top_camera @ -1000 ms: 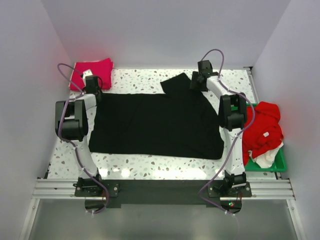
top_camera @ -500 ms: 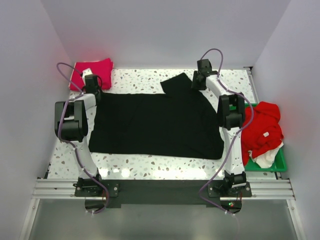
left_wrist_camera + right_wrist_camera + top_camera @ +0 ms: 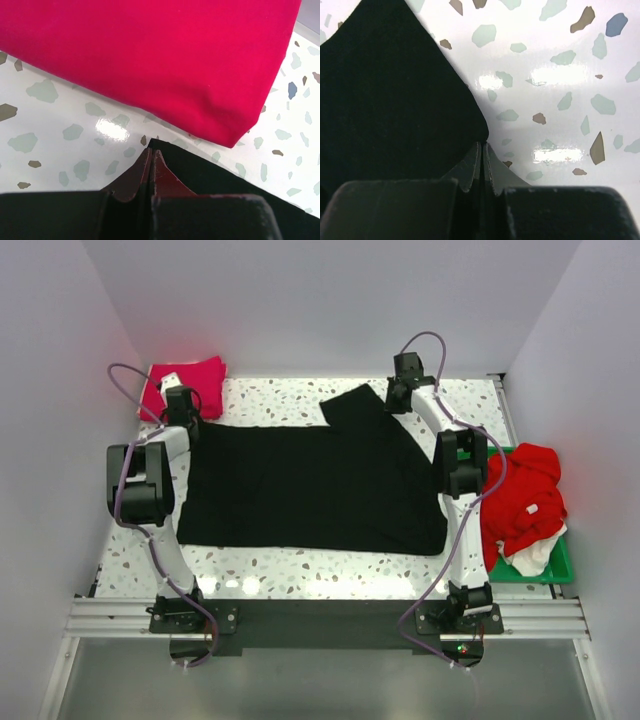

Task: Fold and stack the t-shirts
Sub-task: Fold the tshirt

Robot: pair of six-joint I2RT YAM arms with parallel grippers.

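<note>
Looking down from the top external view, we find the black t-shirt [image 3: 310, 485] spread flat across the middle of the worktop [image 3: 300, 565], with one sleeve folded up at its far edge. The left gripper [image 3: 183, 405] sits at the shirt's far-left corner and the right gripper [image 3: 398, 395] at its far-right side, beside the sleeve. A folded magenta t-shirt [image 3: 185, 380] lies in the far-left corner of the worktop. A red t-shirt [image 3: 522, 498] is heaped on a white t-shirt [image 3: 535, 555] in the green tray [image 3: 560, 575] at the right edge.

From the left wrist view, we see the left gripper [image 3: 151, 155] with its jaws pressed together, pinching the corner of the black t-shirt [image 3: 215, 175]. The magenta t-shirt [image 3: 150, 55] lies just beyond, near that corner but apart from it.

From the right wrist view, we see the right gripper [image 3: 482, 150] with its jaws pressed together on the edge of the black t-shirt [image 3: 395, 100], which lies flat on the speckled worktop [image 3: 560, 100].
</note>
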